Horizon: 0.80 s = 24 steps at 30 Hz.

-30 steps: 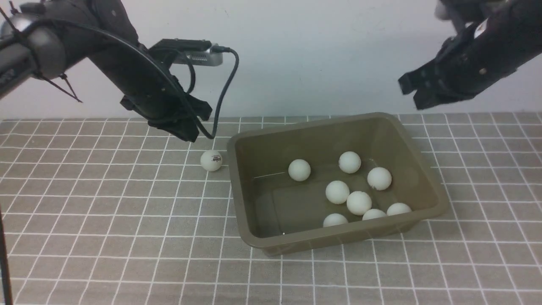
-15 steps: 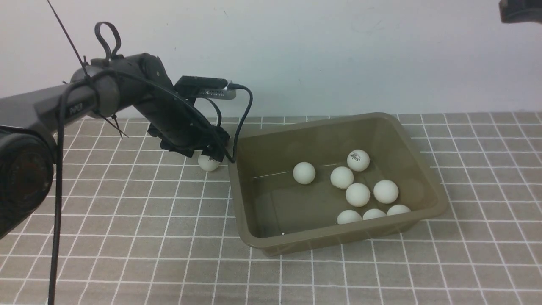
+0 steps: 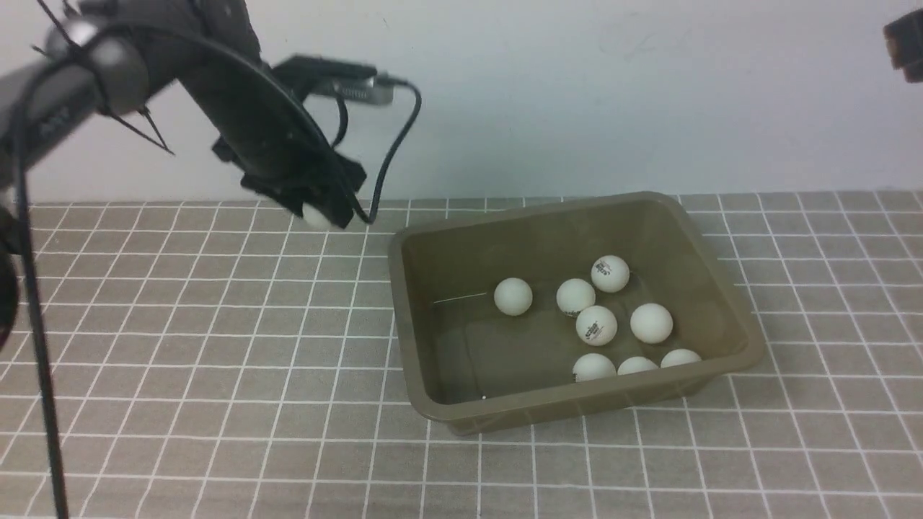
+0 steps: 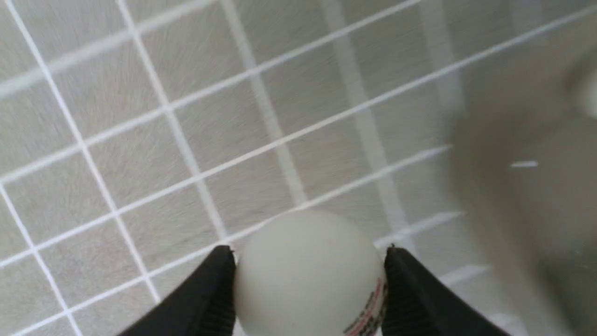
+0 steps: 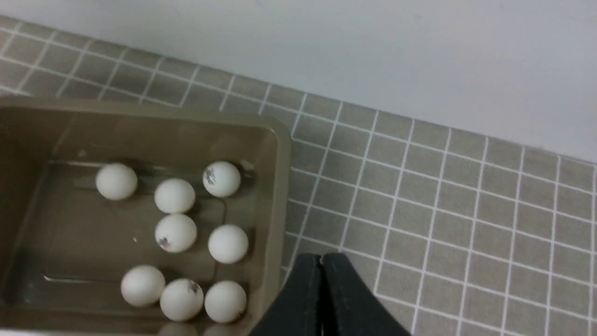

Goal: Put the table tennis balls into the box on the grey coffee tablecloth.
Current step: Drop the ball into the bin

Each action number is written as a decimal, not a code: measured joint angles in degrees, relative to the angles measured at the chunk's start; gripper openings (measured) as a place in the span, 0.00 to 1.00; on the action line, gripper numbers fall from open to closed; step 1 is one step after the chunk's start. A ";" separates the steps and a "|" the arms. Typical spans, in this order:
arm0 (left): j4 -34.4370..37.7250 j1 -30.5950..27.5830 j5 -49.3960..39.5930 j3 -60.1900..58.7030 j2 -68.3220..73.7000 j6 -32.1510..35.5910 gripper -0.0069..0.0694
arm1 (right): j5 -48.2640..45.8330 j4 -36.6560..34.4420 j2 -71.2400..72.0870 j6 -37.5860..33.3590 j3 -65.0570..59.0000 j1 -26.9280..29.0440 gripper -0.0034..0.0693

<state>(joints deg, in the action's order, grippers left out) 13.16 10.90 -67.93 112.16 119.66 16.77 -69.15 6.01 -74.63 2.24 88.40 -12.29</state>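
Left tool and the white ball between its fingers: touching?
Touching. Left wrist view: black fingers of the left tool press both sides of the small matte white ball, no gap.

This looks to me like a robotics lab bench, not a home or a shop. Behind the table I see a bare white wall with nothing hung on it. The tabletop is covered by a grey-brown cloth with a regular white grid. On it sits a staged exercise: a plain olive-brown plastic box holding white table tennis balls. My left arm has an exposed black cable looping to a small camera unit mounted on its wrist.
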 joint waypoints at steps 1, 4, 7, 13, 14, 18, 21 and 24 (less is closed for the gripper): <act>3.43 1.74 -1.17 0.93 -3.14 2.03 0.55 | -1.47 1.58 0.22 1.05 0.00 0.00 0.03; 8.42 6.61 -2.34 1.36 -5.14 5.05 0.55 | -2.65 3.22 1.64 3.38 -0.23 0.00 0.03; 8.69 11.32 -2.52 1.30 -2.98 4.85 0.55 | -2.82 3.34 4.46 4.04 -1.65 0.00 0.03; 4.90 16.00 -2.32 1.13 3.55 1.36 0.56 | -3.02 3.46 8.86 4.59 -6.63 0.00 0.03; 4.01 16.47 -2.32 1.13 4.79 0.33 0.57 | -3.02 3.46 9.59 4.82 -7.53 0.00 0.03; 0.69 16.94 -2.32 1.13 8.42 -3.56 0.74 | -2.82 3.83 11.15 5.17 -9.35 0.00 0.03; -4.22 16.88 -1.90 1.13 9.99 -6.85 0.83 | -2.38 5.21 11.36 5.46 -9.41 0.00 0.03; -9.44 16.22 0.16 1.13 9.99 -10.95 0.82 | -2.02 5.73 11.36 5.68 -9.41 0.00 0.03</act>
<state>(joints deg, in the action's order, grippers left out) 3.72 27.12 -67.77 113.30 129.65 5.82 -71.17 11.75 -63.27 7.91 79.00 -12.29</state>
